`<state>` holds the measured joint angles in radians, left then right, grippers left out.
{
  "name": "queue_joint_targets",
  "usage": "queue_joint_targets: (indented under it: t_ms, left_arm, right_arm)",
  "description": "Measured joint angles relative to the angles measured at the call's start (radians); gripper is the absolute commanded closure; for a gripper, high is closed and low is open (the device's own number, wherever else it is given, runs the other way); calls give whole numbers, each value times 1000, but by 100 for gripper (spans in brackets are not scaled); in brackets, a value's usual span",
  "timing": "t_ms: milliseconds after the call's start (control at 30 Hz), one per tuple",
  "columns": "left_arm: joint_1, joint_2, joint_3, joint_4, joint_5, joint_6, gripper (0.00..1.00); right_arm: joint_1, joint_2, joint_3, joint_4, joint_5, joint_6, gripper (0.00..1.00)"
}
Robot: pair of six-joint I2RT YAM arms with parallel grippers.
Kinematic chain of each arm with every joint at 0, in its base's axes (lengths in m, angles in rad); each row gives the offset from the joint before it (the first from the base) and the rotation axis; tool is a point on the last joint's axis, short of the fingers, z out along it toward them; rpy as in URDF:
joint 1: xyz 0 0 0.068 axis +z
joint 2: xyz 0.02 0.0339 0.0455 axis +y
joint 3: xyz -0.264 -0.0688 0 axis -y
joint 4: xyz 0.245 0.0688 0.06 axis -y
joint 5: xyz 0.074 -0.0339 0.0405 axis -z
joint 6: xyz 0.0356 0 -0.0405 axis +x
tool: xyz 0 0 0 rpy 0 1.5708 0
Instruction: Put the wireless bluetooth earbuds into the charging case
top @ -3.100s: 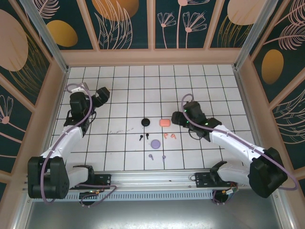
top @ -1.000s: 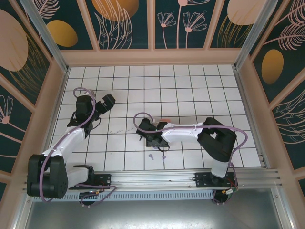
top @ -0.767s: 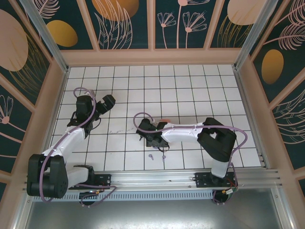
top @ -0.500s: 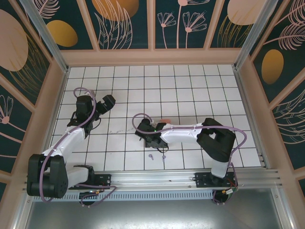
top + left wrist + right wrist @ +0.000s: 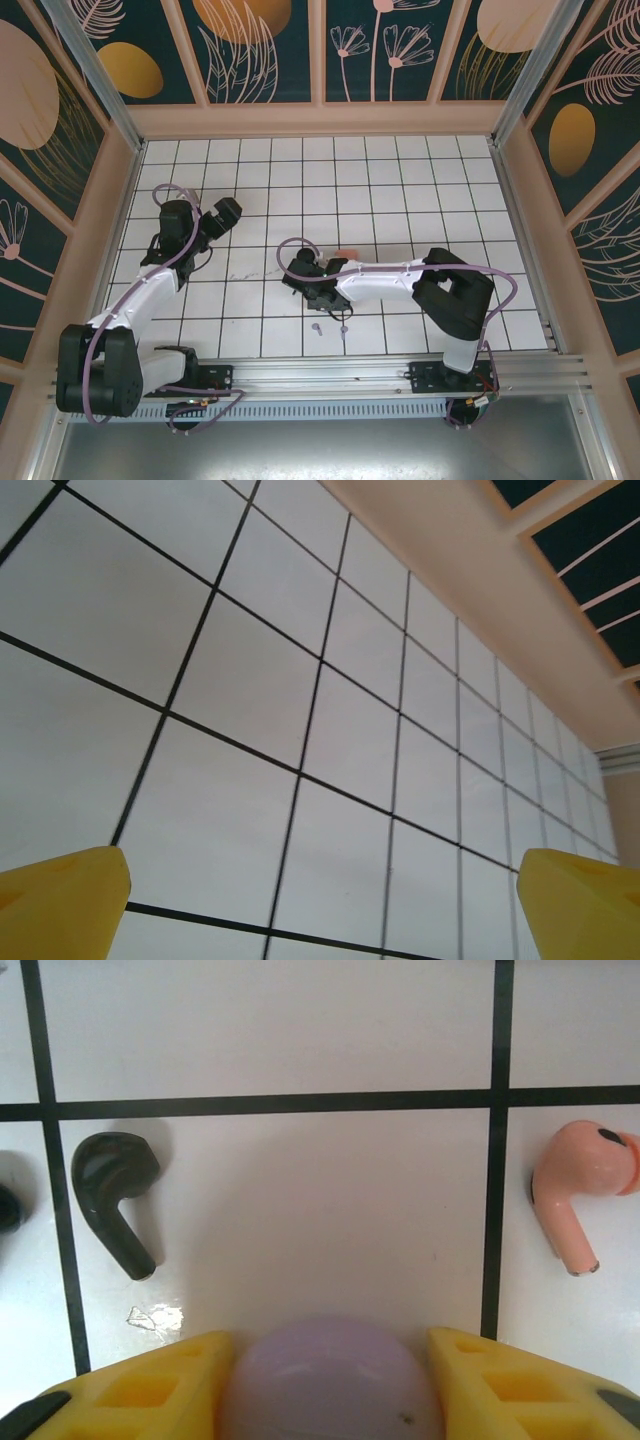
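Wrist view: right end effector (image 5: pixel 330 1343) clamps lilac charging case (image 5: pixel 330 1390); black earbud (image 5: pixel 115 1200), pink earbud (image 5: pixel 578 1195) beyond. Overhead: lilac earbuds (image 5: pixel 317 327); left end effector (image 5: pixel 226 210) wide.

The case (image 5: pixel 330 1385) fills the gap between the right fingers (image 5: pixel 150 1380), seemingly side to side. Straight ahead: bare tile (image 5: pixel 300 1210), black earbud (image 5: pixel 115 1200) left, pink earbud (image 5: pixel 580 1190) right. Ahead of the left fingers (image 5: pixel 60 905), open tiles (image 5: pixel 340 740).

Right claw (image 5: pixel 313 292) low over tiles (image 5: pixel 400 190); two lilac earbuds (image 5: pixel 317 327) near it.
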<state>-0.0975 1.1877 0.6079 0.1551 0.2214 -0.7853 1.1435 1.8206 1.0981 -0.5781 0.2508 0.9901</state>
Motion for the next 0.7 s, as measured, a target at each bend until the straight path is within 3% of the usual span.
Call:
queue_joint_targets:
  t_ms: [333,533,700]
  left_arm:
    - [0,-80,-63,159,115,-58,1]
    - [-32,-61,-181,366,216,-102,1]
    - [-86,-52,-241,492,239,-116,5]
  right_arm:
    - [-33,-71,73,18,-19,-14,57]
    - [-235,-145,151,126,-79,-39,57]
    - [-383,-146,198,185,-141,-25,57]
